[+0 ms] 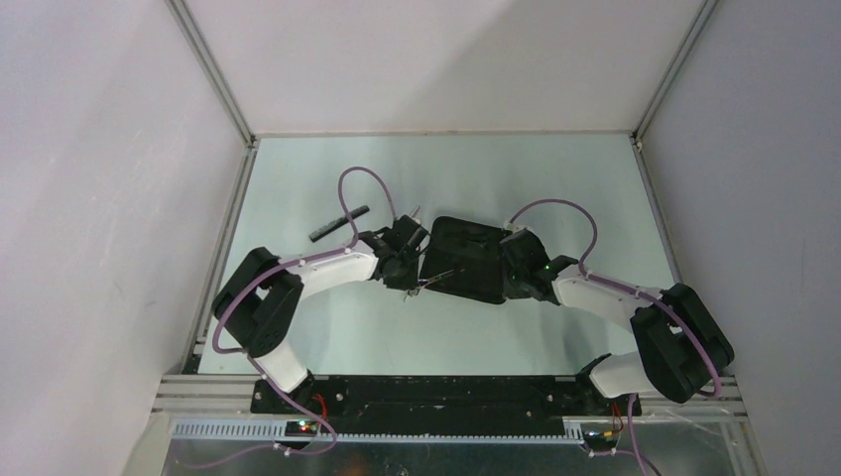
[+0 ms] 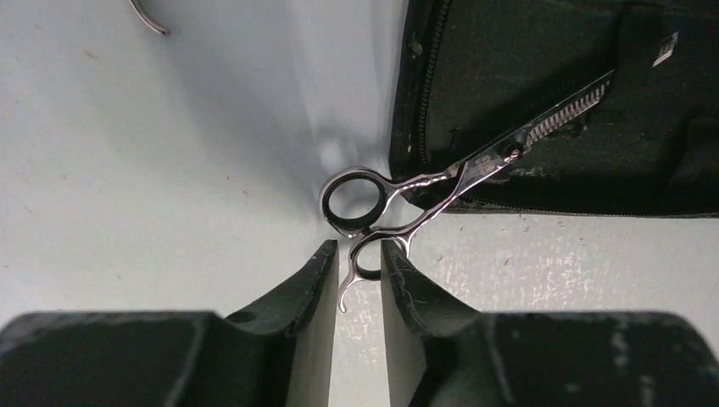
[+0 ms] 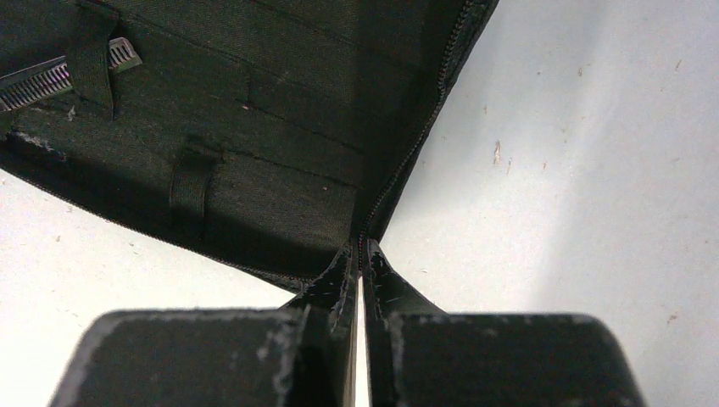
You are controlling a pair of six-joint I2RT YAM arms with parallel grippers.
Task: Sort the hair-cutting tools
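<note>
Right fingers [image 3: 335, 284] pinch the pouch [image 3: 280, 127] — left fingers [image 2: 318, 280] straddle scissors' ring [image 2: 356, 253].

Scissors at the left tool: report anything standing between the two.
Nothing visible does. The left tool straddles the lower ring handle of the scissors, with only bare table around it. The blades lie on the open pouch, their tip tucked under a strap, which could drag on a pull.
</note>
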